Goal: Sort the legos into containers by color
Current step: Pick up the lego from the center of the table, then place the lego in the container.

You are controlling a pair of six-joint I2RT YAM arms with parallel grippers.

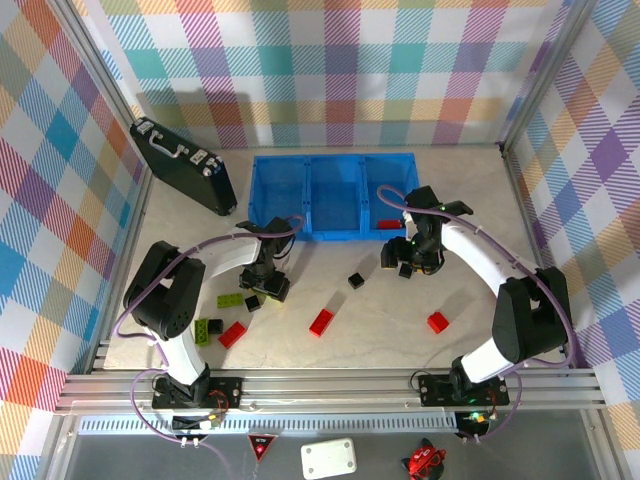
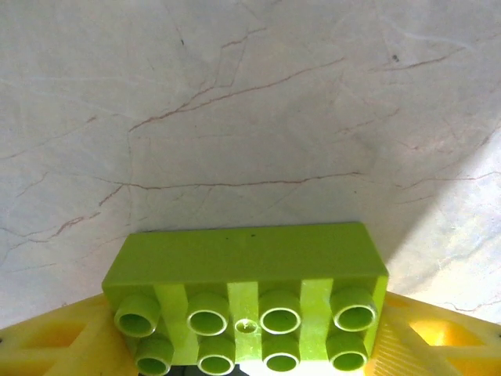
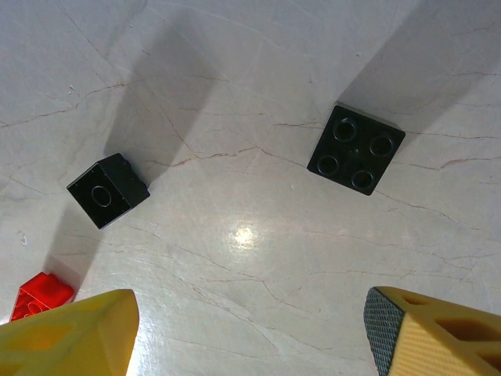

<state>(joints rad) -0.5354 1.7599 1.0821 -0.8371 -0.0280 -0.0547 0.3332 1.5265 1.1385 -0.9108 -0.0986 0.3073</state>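
The left tool (image 2: 246, 345) is closing on a lime brick (image 2: 246, 266) just in front of the blue tray (image 1: 330, 236), evidently to carry it in. The right tool (image 3: 250, 329), fingers apart, hangs over two black bricks (image 3: 356, 150) also in front of the tray, likely choosing one.

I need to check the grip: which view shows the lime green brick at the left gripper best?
Left wrist: the lime green brick sits close up between the yellow fingers, all eight studs visible. From top external, the left gripper covers most of it, so little can be told.
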